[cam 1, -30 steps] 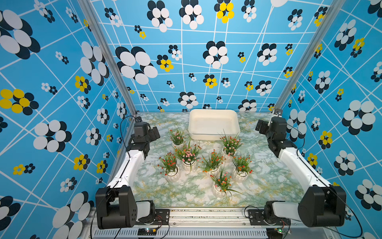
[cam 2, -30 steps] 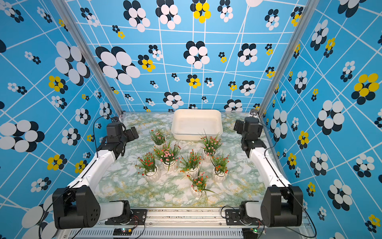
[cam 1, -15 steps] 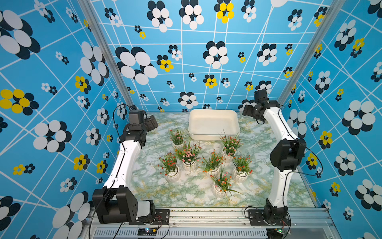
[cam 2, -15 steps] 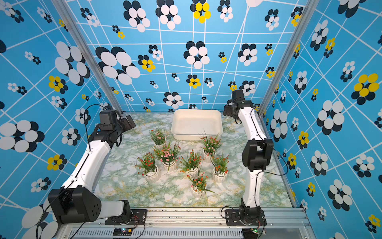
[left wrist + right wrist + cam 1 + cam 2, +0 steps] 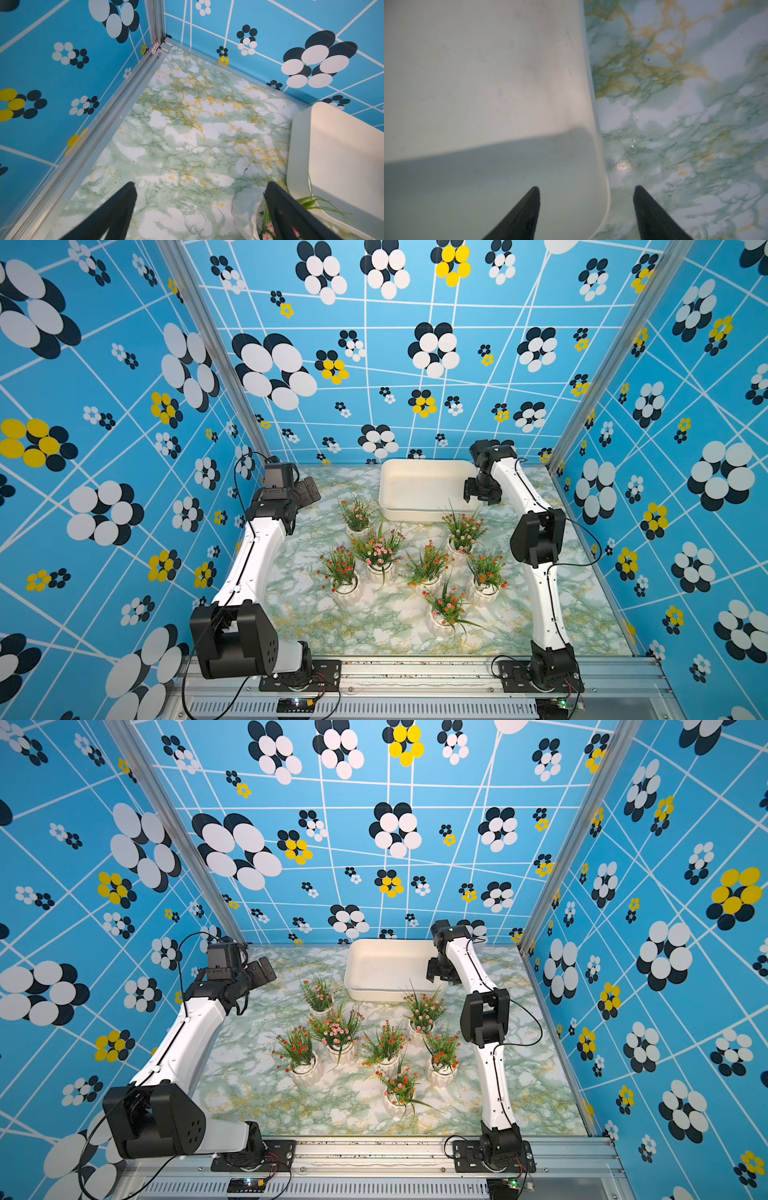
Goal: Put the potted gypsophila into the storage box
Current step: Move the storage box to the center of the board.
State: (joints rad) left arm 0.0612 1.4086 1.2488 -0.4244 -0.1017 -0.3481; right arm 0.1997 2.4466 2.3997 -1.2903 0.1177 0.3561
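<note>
Several potted gypsophila stand in white ribbed pots mid-table, among them a pink one (image 5: 378,549) and an orange one (image 5: 446,608); both top views show them. Behind them lies the cream storage box (image 5: 419,489) (image 5: 386,965), with nothing inside. My right gripper (image 5: 480,493) (image 5: 587,188) hangs open over the box's right rim (image 5: 596,124), one finger above the inside and one above the table. My left gripper (image 5: 309,491) (image 5: 200,185) is open and holds nothing above bare table at the back left. In the left wrist view, a pink-flowered pot (image 5: 249,209) sits beside one finger.
Blue flowered walls close in the marble table (image 5: 374,626) on three sides, with aluminium posts (image 5: 216,364) in the back corners. The storage box (image 5: 342,149) lies near the back wall. The pots stand close together, leaves overlapping.
My right arm has swung from high at the right side down and over to the box's right rim, and its jaws have narrowed. The left arm rose and drew back a little.
</note>
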